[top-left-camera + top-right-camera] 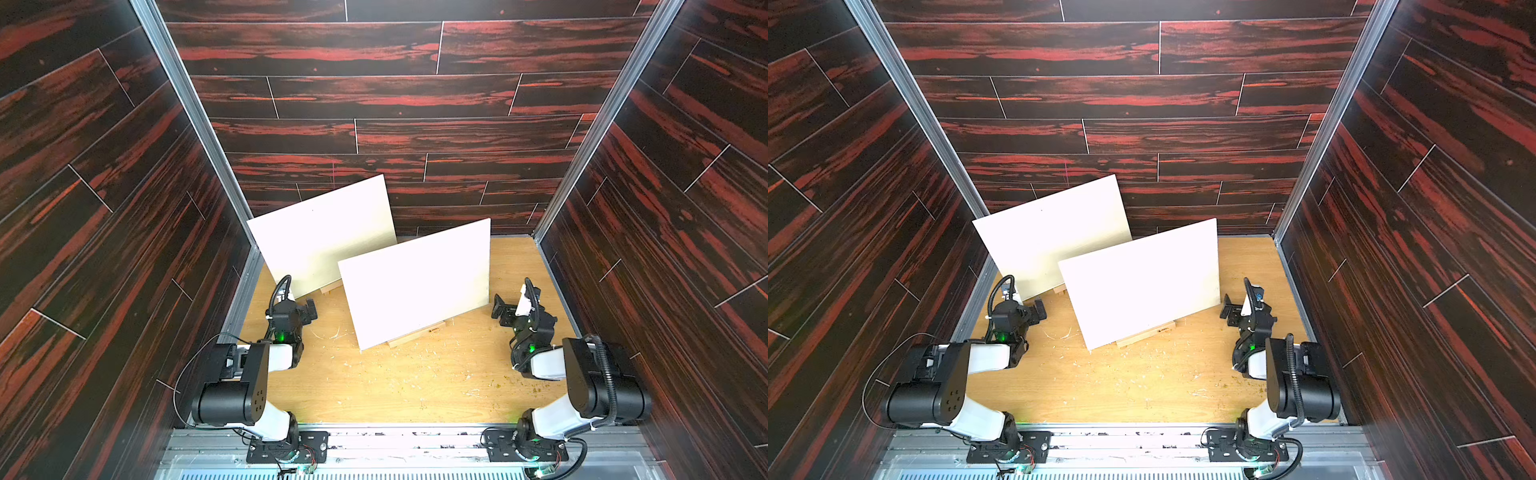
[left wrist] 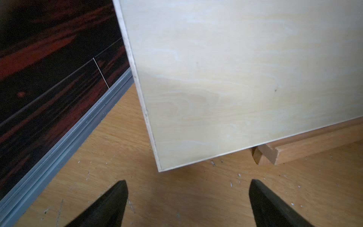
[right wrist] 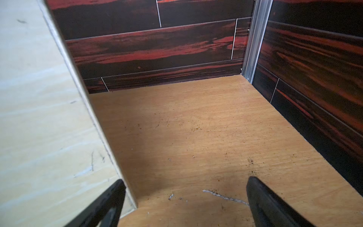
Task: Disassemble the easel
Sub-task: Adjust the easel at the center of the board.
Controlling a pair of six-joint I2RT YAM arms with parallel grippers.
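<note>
Facing the right edge of the front board point(image 1: 415, 286), the right tool point(image 1: 500, 309) gapes empty, just beside it. Left tool point(image 1: 311, 309), equally spread and empty, faces the rear board point(image 1: 324, 237).

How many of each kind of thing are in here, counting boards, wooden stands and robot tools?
Pale boards: 2
Wooden stands: 2
Tools, both open: 2, left tool and right tool
Total: 6
</note>
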